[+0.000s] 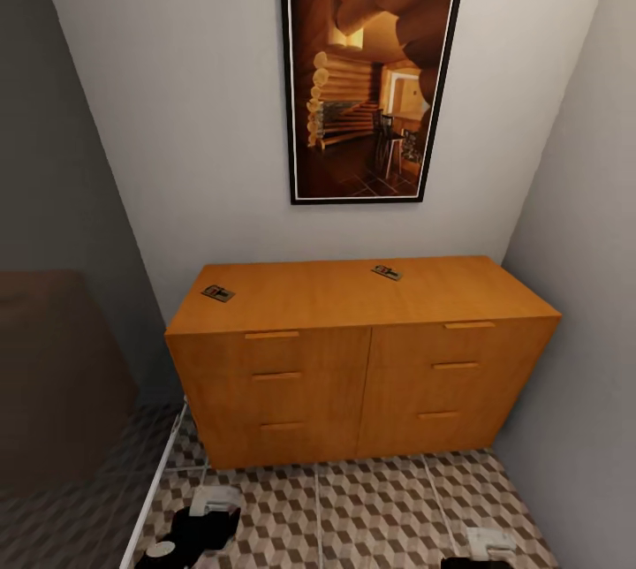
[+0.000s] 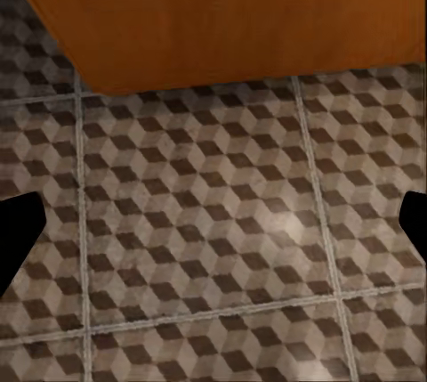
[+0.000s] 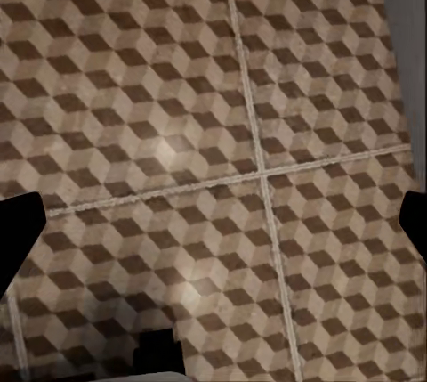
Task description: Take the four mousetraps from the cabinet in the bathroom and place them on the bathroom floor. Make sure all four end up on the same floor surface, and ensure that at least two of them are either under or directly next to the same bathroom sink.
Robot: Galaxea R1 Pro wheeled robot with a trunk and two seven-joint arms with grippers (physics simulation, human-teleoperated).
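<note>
Orange-brown cabinet top bears two mousetraps.

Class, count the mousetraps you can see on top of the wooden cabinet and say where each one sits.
2. One mousetrap lies near the cabinet top's left edge; the other mousetrap lies right of centre, towards the back wall. More may be hidden inside the drawers.

Black arms, white wrist blocks

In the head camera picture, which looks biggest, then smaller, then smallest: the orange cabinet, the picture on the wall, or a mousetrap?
1. the cabinet, biggest
2. the framed picture
3. a mousetrap, tiny; the other mousetrap looks about the same size
</note>
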